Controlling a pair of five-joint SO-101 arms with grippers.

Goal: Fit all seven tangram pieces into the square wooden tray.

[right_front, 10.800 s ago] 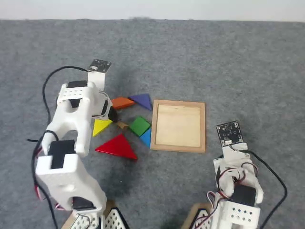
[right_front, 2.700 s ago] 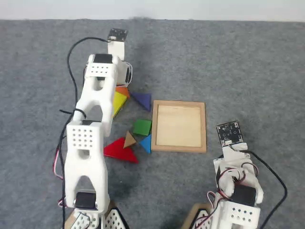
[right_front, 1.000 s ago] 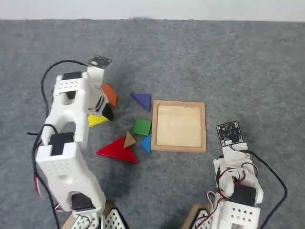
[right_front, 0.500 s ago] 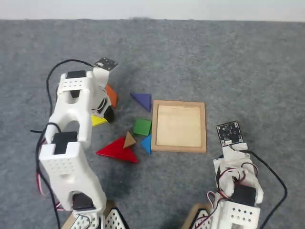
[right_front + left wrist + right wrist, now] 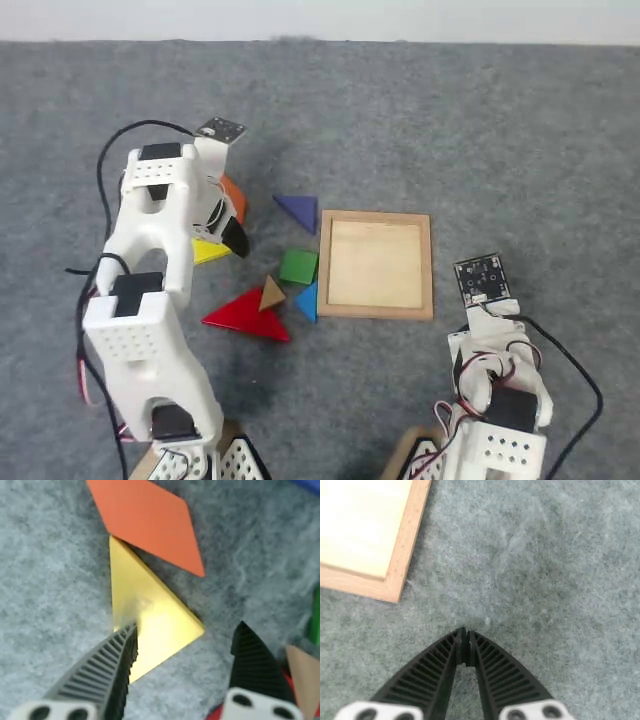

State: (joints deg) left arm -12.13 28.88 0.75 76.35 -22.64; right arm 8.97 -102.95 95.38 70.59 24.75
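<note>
The square wooden tray (image 5: 375,309) lies empty on the grey carpet, and its corner (image 5: 400,555) shows in the right wrist view. Left of it lie a purple triangle (image 5: 298,210), a green square (image 5: 297,266), a blue triangle (image 5: 307,299), a tan triangle (image 5: 271,293) and a large red triangle (image 5: 245,313). My left gripper (image 5: 185,632) is open over the yellow triangle (image 5: 150,620), one finger on its edge, with the orange parallelogram (image 5: 147,520) touching the triangle's tip. My right gripper (image 5: 465,639) is shut and empty over the carpet, just off the tray's near right corner.
The left arm (image 5: 160,240) stretches over the carpet and covers most of the yellow (image 5: 208,250) and orange (image 5: 234,197) pieces in the high view. Open carpet lies behind and to the right of the tray.
The left arm came back from its far reach toward the pieces and has edged right in the last second. The yellow and orange pieces lie farther left than before. The right arm kept still.
</note>
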